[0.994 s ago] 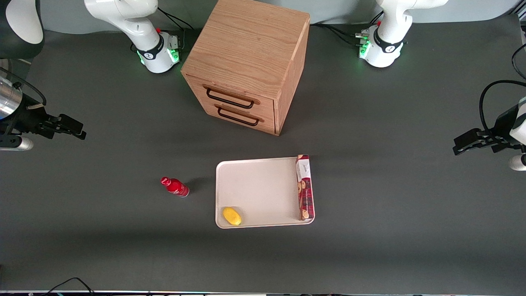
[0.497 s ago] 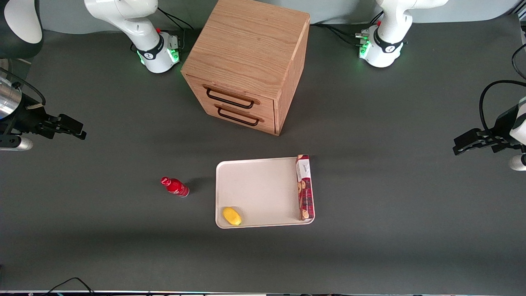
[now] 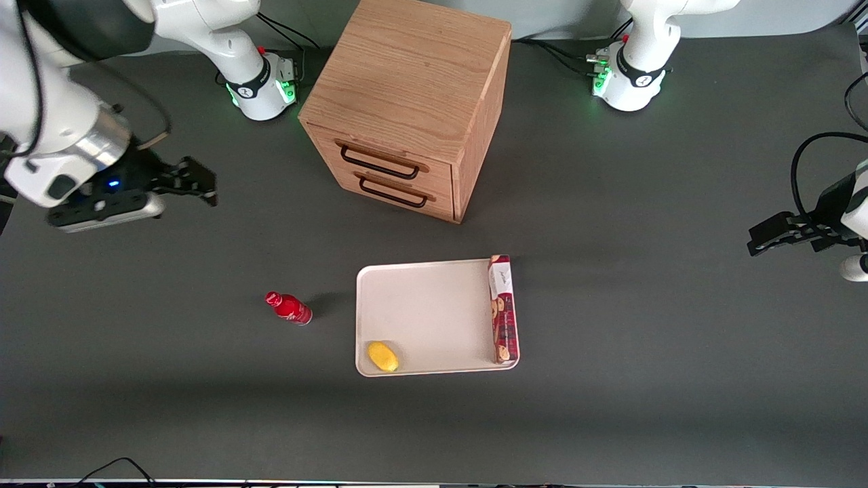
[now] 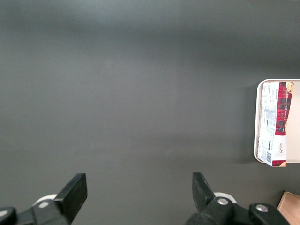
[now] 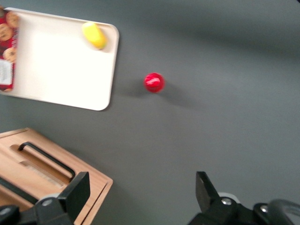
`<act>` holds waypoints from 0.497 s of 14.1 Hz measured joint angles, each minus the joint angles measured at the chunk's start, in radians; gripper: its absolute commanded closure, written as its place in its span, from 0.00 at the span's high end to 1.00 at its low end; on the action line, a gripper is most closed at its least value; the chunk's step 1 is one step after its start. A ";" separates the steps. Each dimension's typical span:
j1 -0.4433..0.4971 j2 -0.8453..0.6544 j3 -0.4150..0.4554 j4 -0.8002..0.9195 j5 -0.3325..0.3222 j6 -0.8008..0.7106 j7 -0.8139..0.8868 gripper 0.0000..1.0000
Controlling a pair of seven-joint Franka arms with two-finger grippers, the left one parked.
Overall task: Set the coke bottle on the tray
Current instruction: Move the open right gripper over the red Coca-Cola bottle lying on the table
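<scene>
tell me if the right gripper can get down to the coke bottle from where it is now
Probably yes. The gripper hangs open above bare table, farther from the front camera than the coke bottle. The bottle stands alone beside the tray, with nothing between them.

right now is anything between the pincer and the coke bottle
No. In the front view only bare dark tabletop separates the pincer, open and above the table, from the bottle, which stands beside the tray. The right wrist view agrees.

Front camera looks steeply down; both wrist views share the tray (image 3: pixel 434 318).
</scene>
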 measured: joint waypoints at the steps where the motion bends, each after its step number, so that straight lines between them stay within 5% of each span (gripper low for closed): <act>1: 0.029 0.002 -0.001 0.004 0.000 0.000 0.000 1.00; 7: 0.043 0.175 -0.059 -0.001 0.015 0.160 -0.136 1.00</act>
